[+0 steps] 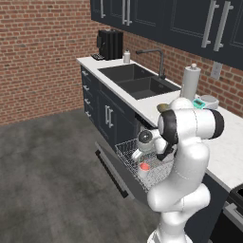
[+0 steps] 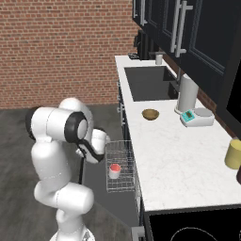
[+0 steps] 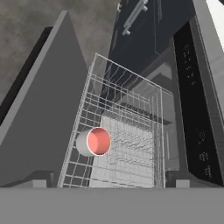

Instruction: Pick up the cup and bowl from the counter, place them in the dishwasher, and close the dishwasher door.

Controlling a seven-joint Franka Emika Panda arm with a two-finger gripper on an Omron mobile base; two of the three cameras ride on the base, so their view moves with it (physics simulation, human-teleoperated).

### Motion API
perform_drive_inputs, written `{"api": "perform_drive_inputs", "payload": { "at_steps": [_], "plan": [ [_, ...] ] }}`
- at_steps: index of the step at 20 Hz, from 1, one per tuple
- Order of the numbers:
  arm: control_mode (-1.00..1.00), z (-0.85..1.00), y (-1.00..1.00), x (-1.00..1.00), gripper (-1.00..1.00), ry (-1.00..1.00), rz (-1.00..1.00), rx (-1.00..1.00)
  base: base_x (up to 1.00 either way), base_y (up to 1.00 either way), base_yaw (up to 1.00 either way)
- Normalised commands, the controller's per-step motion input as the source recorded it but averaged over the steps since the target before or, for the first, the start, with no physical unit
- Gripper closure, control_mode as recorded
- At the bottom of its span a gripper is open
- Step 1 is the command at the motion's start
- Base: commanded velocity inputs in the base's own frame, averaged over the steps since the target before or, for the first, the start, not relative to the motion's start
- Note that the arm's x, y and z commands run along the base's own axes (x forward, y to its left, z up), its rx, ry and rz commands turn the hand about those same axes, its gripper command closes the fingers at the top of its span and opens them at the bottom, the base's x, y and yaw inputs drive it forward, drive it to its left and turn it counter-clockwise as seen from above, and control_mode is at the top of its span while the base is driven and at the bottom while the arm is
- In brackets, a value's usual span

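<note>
The cup [image 3: 95, 141] stands upright in the white wire rack [image 3: 131, 109] of the dishwasher, its salmon-red inside facing the hand camera. The same cup [image 1: 144, 167] [image 2: 114, 170] rests low in the pulled-out rack [image 1: 124, 151] [image 2: 123, 155]. My gripper [image 3: 111, 181] [image 1: 140, 158] hangs just above it, open, fingertips [image 3: 43, 180] far apart and holding nothing. The dishwasher door [image 1: 110, 167] [image 3: 39, 109] is partly open, slanting up and outward beside the rack. The olive-brown bowl [image 1: 162, 107] [image 2: 150, 114] stands on the counter [image 1: 223, 147] [image 2: 174, 155] beside the sink.
A sink [image 2: 148, 82] with a dark faucet [image 1: 159, 59], a paper towel roll [image 2: 187, 93] and a small scale [image 2: 196, 116] stand on the counter. A yellow jar [image 2: 233, 154] is at its right end, a stove [image 2: 193, 230] beyond. Bare floor lies left of the door.
</note>
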Motion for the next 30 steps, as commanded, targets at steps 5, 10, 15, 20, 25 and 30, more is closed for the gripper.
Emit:
{"api": "perform_drive_inputs", "payload": {
  "at_steps": [5,10,15,20,25,30],
  "plan": [
    [-1.00,1.00,0.14,0.07,-1.00,0.00,0.00,0.00,0.00,0.00,0.00],
    [-1.00,1.00,0.00,0.21,-1.00,0.03,0.00,0.00,0.00,0.00,0.00],
    [-1.00,1.00,-0.02,0.31,-1.00,0.07,0.00,0.00,0.00,0.00,0.00],
    [-1.00,1.00,-0.24,0.34,-1.00,0.11,-0.05,0.00,0.00,0.00,0.00],
    [-1.00,0.89,-0.49,0.57,-1.00,0.17,-0.10,0.00,0.00,0.00,0.00],
    [-1.00,-0.01,-0.83,0.58,-1.00,0.16,-0.05,-0.08,0.00,0.00,0.00]
  ]
}}
